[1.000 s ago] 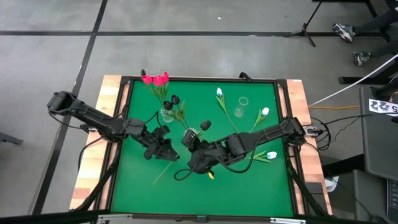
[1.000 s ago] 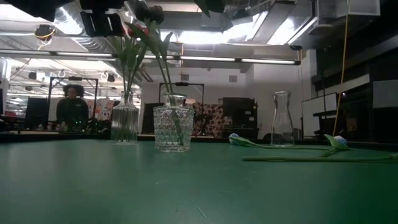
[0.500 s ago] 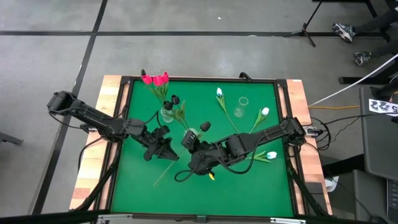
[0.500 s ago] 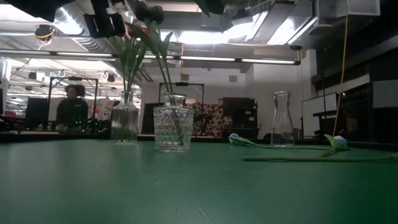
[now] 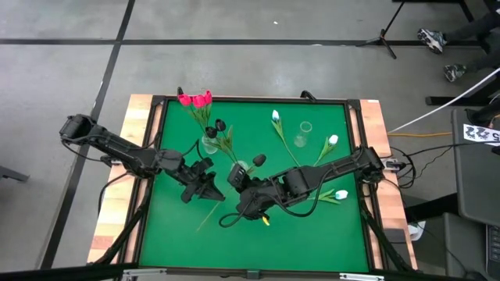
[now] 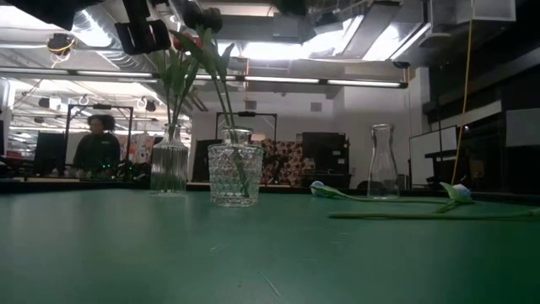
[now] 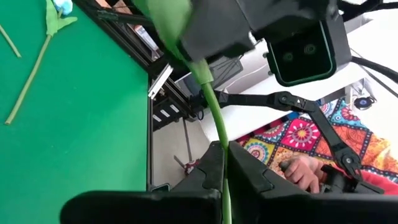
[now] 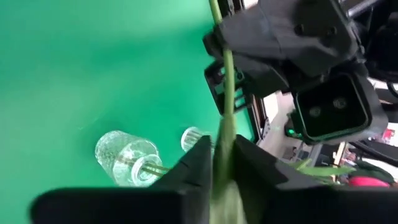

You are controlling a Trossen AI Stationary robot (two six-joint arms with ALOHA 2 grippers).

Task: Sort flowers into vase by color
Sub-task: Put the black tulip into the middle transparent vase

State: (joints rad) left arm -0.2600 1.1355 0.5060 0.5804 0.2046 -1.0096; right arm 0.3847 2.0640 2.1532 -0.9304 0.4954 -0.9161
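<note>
Left pincer [image 5: 209,190] grips the stem [image 7: 214,115] clamped; right pincer [image 5: 241,187] is opening around it. Release right gently, avoid tugging.

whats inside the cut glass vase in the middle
The cut glass vase holds green stems with dark heads. The patterned glass blurs the stem ends, and whether there is water cannot be told.

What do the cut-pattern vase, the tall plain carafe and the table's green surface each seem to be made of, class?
The cut-pattern vase: probably clear glass, since stems show through its faceted, glinting wall; clear plastic is possible. The tall plain carafe: smooth clear glass by its look, as the room shows through it. The table's green surface: a matt green mat or felt-like cover, with only soft reflections; the exact material is unclear.
</note>
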